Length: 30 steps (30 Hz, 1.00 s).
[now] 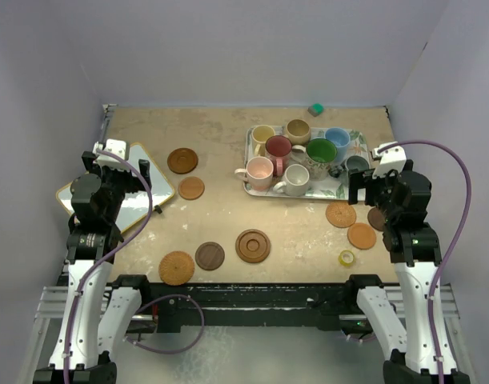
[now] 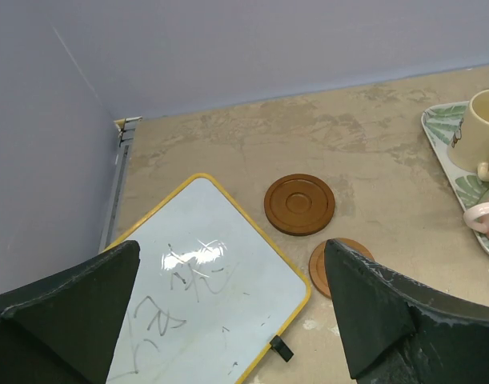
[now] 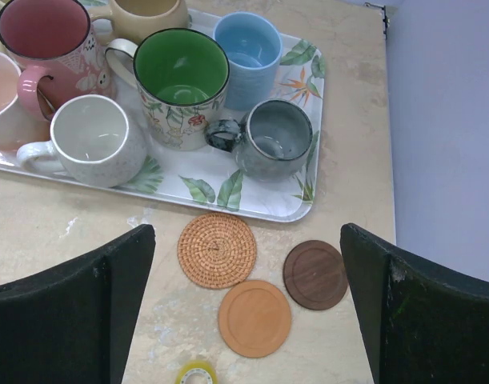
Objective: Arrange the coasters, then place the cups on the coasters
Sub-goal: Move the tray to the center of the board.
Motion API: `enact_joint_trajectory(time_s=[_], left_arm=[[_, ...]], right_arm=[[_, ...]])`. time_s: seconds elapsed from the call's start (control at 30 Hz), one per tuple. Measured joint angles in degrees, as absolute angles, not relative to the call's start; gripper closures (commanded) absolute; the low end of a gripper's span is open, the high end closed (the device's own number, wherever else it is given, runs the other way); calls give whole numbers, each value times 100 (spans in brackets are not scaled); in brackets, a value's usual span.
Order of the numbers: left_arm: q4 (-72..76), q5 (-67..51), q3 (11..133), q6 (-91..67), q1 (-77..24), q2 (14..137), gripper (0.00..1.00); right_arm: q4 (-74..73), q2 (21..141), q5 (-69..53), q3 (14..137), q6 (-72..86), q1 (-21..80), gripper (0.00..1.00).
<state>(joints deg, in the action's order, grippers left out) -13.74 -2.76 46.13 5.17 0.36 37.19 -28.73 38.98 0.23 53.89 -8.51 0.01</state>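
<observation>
I have both hands empty, jaws wide. The right gripper (image 3: pixel 248 300) hangs over 3 coasters (image 3: pixel 217 250), with 8 cups (image 1: pixel 321 150) on the tray (image 3: pixel 228 192) just ahead. The left gripper (image 2: pixel 228 320) is above a whiteboard (image 2: pixel 204 296), with 2 coasters ahead-right.

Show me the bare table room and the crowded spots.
Bare tabletop lies between the tan coaster, the leaf-print tray and the front coaster row; also along the back wall. Crowded: the tray's mugs, and the right-front coasters and tape roll.
</observation>
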Motion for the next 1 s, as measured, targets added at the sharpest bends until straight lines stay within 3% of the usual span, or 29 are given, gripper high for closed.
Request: enact_joint_trajectory(time_s=[1.0], left_arm=[[-1376, -388, 4602, 556, 36, 3739, 7]], right_arm=[[-2838, 4477, 611, 5422, -755, 1, 0]])
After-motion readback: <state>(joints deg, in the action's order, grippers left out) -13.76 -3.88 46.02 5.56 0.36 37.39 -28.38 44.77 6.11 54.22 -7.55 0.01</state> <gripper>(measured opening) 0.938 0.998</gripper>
